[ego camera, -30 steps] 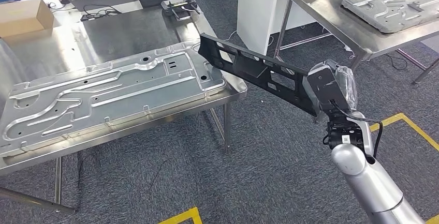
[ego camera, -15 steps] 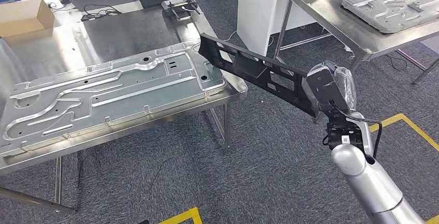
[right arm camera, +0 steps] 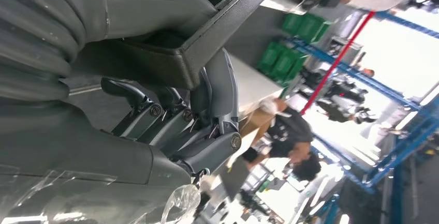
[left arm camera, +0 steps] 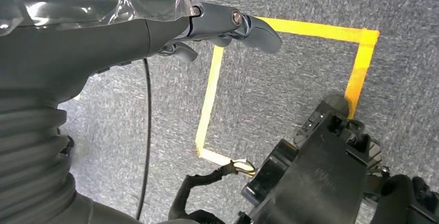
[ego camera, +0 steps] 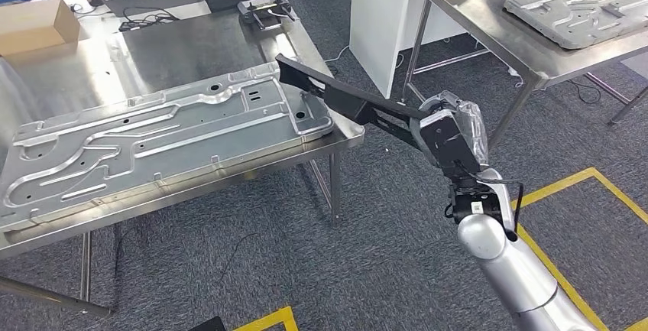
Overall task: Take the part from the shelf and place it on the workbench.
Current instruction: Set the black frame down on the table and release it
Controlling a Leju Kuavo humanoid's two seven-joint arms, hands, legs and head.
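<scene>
Grey carpet with yellow floor tape [ego camera: 569, 179] surrounds the steel worktop [ego camera: 340, 138] where the part is due. The right hand [ego camera: 452, 134] is clamped on one end of the long black part [ego camera: 348, 102], its fingers [right arm camera: 155, 118] curled under the part's edge in the right wrist view. Compared with half a second ago, hand and part have swung toward the worktop: the part's far end, which was already over the worktop's right edge, now reaches a little further in, above the corner of the pressed metal panel [ego camera: 153, 147] lying there (not visibly touching). The carry looks nearly done, with lowering and release left. The left hand [left arm camera: 228, 27] hangs over the floor, fingers loosely apart and holding nothing.
</scene>
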